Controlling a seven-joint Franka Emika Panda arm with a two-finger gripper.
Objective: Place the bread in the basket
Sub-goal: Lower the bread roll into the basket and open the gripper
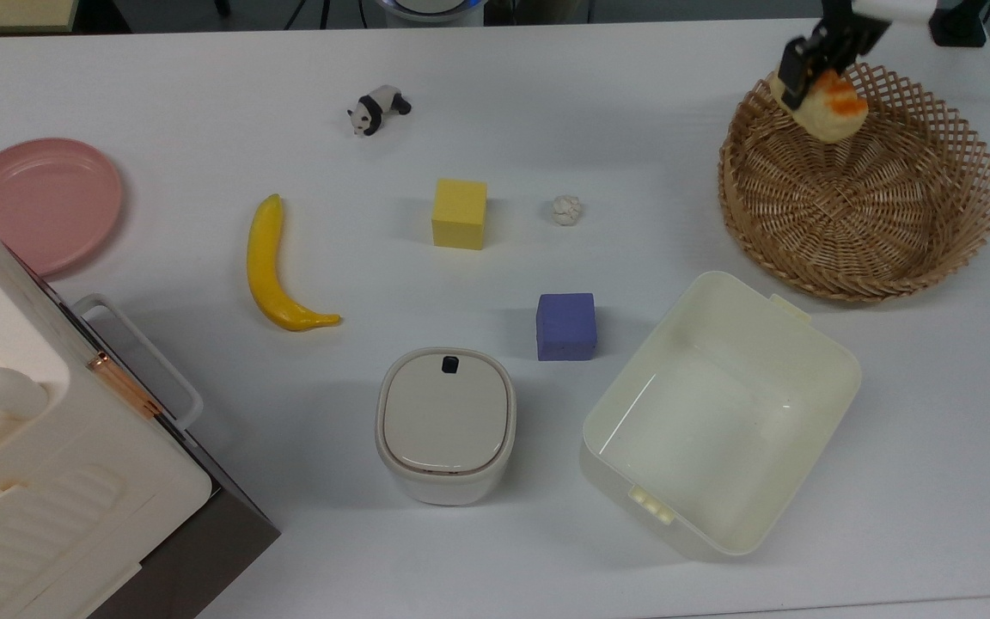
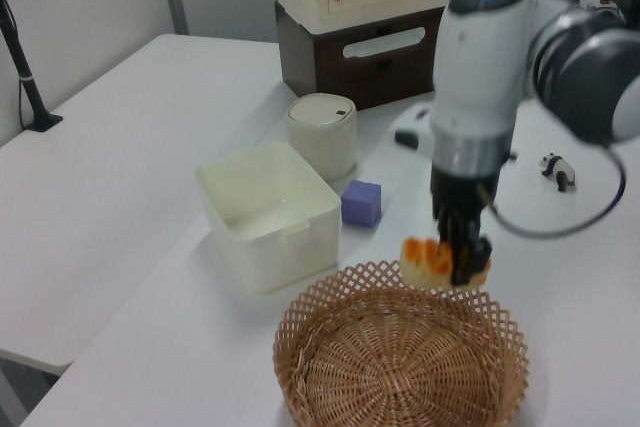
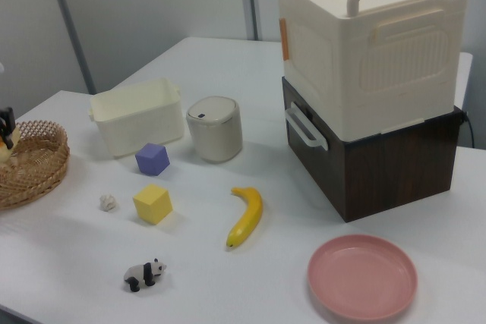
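The bread (image 1: 837,113), a small cream loaf with an orange-brown top, hangs in my gripper (image 1: 815,84), which is shut on it. It is held just inside the basket's rim, at the upper-left of the woven wicker basket (image 1: 959,215) in the top view. In the left view the bread (image 2: 428,261) hovers at the basket's far rim (image 2: 300,347), with the gripper (image 2: 462,263) pointing straight down. At the right view's left edge, the gripper (image 3: 6,128) shows above the basket (image 3: 38,166).
A cream plastic tub (image 1: 830,344) stands close beside the basket. A purple cube (image 1: 565,327), yellow cube (image 1: 459,213), white lump (image 1: 566,210), banana (image 1: 271,266), toy panda (image 1: 377,109), lidded bin (image 1: 445,424), pink plate (image 1: 39,202) and a cabinet (image 1: 31,481) occupy the table.
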